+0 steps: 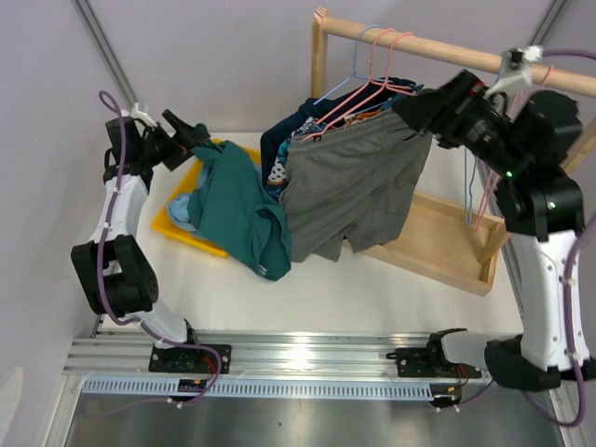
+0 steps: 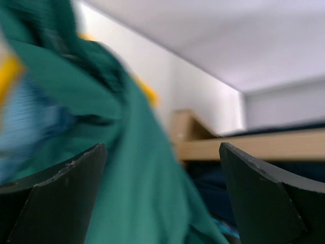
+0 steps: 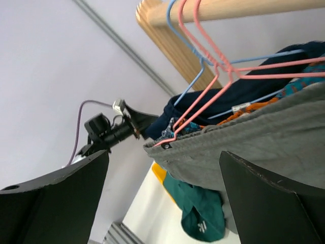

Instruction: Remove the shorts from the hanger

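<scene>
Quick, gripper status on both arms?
Left gripper: open, teal shorts between its jaws, not clamped.
Right gripper: open, holding nothing, facing the grey shorts.

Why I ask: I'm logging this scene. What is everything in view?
grey shorts: one, grey, on the front hanger, facing the arms
navy shorts: one, navy, hung behind the grey pair
patterned shorts: one, orange and blue showing, hung between the grey and navy pairs
teal shorts: one, teal green, draped from the bin onto the table
light blue shorts: one, light blue, inside the bin
hangers: at least three, pink and blue, on the rack's rod
bin: one, yellow, table's left side
rack: one, pale wood, at the back
table: one, white
left tool: one, black, open, over the bin
right tool: one, black, open, by the grey waistband
</scene>
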Robot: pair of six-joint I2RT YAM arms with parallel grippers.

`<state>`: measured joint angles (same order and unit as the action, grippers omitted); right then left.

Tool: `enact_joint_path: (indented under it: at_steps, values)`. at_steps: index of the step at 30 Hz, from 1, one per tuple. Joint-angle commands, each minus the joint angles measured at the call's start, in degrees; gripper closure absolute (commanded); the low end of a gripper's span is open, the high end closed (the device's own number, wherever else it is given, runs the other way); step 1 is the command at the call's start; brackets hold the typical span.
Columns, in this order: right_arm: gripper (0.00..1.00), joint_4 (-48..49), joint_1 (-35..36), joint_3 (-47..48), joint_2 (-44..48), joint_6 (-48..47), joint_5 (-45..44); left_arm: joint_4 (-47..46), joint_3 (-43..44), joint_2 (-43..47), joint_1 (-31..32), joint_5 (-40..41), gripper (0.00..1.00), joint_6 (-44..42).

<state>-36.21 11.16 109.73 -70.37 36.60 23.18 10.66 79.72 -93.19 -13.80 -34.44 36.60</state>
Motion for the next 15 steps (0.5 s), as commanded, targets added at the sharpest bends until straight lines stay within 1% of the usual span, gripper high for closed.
enact_joint_path:
  at_steps: [1, 2, 3, 4, 5, 6, 7, 10, 11, 13, 14, 15]
  values:
    - [0.01, 0.43, 5.62, 5.22, -3.63, -3.29, -4.53, -13.39, -1.33, 2.47, 1.4, -16.8, 0.01, 6.48]
    - [0.01, 0.43, 6.5, 5.14, -4.24, -3.55, -5.5, -11.03, -0.63, 3.7, 2.02, -16.02, 0.01, 4.64]
    - [0.02, 1.04, 7.73, 4.88, -4.77, -3.9, -7.43, -6.57, -0.19, 5.28, 2.72, -10.62, 0.01, -1.56]
    - [0.02, 1.22, 8.26, 4.62, -5.82, -3.99, -8.4, -2.78, 0.17, 7.04, 4.56, -6.3, 0.01, -4.92]
    - [0.04, 1.57, 8.79, 4.09, -6.44, -4.25, -9.02, 3.0, 0.52, 10.45, 5.71, -2.17, 0.01, -9.74]
    - [0.06, 2.01, 9.32, 3.82, -7.06, -4.52, -10.33, 4.71, 0.17, 12.13, 6.76, 3.35, 0.01, -11.18]
    - [0.08, 2.1, 10.36, 3.73, -8.19, -4.78, -11.22, 5.77, -0.44, 13.72, 8.42, 4.98, 0.01, -12.07]
    - [0.13, 2.8, 12.13, 2.77, -9.43, -5.57, -14.47, 7.45, -6.57, 20.39, 9.75, 7.88, 0.01, -12.34]
    - [0.14, 3.94, 12.48, 2.25, -9.52, -5.66, -15.44, 7.45, -8.08, 24.42, 10.02, 8.24, 0.01, -12.17]
    - [0.18, 5.26, 13.18, 0.23, -9.61, -5.58, -16.41, 6.84, -14.74, 29.09, 11.34, 9.91, 0.01, -12.17]
    - [0.2, 6.49, 13.45, -1.17, -9.7, -5.49, -17.54, 6.92, -16.34, 33.73, 12.21, 10.96, 0.01, -12.95]
    - [0.21, 7.19, 13.63, -1.88, -9.79, -5.4, -18.08, 7.18, -20.44, 36.03, 14.05, 12.45, 0.01, -13.48]
